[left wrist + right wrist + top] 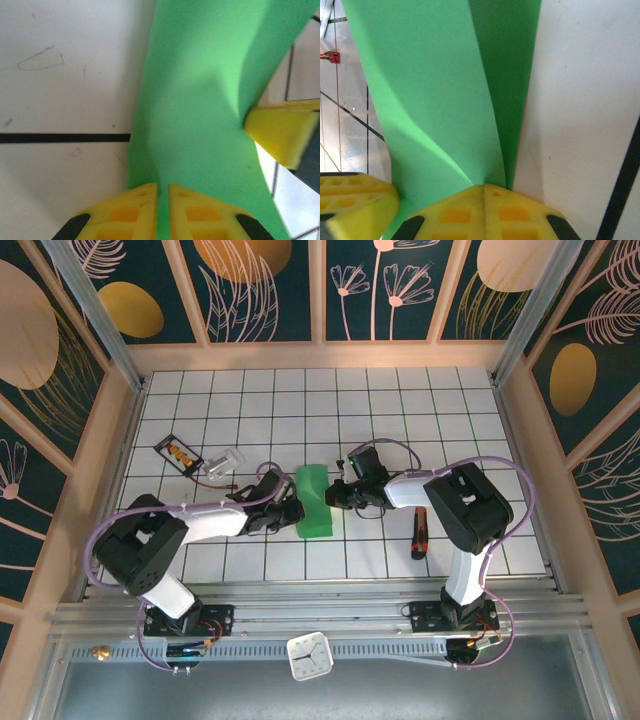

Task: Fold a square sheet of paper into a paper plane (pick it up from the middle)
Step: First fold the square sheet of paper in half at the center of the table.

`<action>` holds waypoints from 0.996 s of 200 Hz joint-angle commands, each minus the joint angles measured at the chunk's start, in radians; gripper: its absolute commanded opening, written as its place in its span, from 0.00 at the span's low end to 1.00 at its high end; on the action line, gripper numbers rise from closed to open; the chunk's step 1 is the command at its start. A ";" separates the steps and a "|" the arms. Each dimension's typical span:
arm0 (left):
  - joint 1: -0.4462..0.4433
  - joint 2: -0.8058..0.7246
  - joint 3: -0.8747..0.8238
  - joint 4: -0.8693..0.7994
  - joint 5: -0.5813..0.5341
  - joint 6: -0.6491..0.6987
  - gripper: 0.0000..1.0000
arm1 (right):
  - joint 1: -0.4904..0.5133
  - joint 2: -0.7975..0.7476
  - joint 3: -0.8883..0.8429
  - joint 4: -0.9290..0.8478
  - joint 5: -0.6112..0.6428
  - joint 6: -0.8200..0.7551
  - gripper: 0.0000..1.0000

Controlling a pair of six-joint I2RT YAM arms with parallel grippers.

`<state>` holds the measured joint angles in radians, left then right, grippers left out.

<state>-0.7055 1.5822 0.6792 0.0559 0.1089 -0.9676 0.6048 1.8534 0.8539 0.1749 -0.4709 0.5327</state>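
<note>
The square sheet of paper is bright green and folded into a narrow, tented strip, standing on the white grid table between the two arms. My left gripper is at its left edge. In the left wrist view the jaws are slightly open at the sheet, with green showing in the thin slit between them. My right gripper is at the right edge. Its yellow fingertips are pressed together where a crease of the sheet runs into them. Each wrist view shows a yellow finger of the other gripper beside the paper.
A black and red tool lies right of the right gripper. A black packet and a clear item lie at the left. A white clock sits on the near rail. Wooden walls fence the table.
</note>
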 commanded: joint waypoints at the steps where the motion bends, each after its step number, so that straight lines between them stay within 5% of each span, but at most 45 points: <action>1: 0.008 -0.057 -0.037 0.042 0.054 -0.047 0.15 | 0.004 0.096 -0.032 -0.095 0.204 -0.028 0.00; 52: 0.007 -0.052 -0.098 0.108 0.128 -0.068 0.08 | 0.005 0.104 -0.028 -0.093 0.204 -0.028 0.00; 105: 0.008 0.005 -0.094 0.006 0.066 -0.032 0.05 | 0.006 0.102 -0.029 -0.098 0.205 -0.030 0.00; 199: 0.003 -0.134 -0.143 0.062 0.159 -0.088 0.06 | 0.005 0.099 -0.032 -0.101 0.209 -0.030 0.00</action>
<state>-0.7048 1.4677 0.5743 0.1238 0.2272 -1.0275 0.6067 1.8542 0.8555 0.1753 -0.4667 0.5327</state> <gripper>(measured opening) 0.075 0.060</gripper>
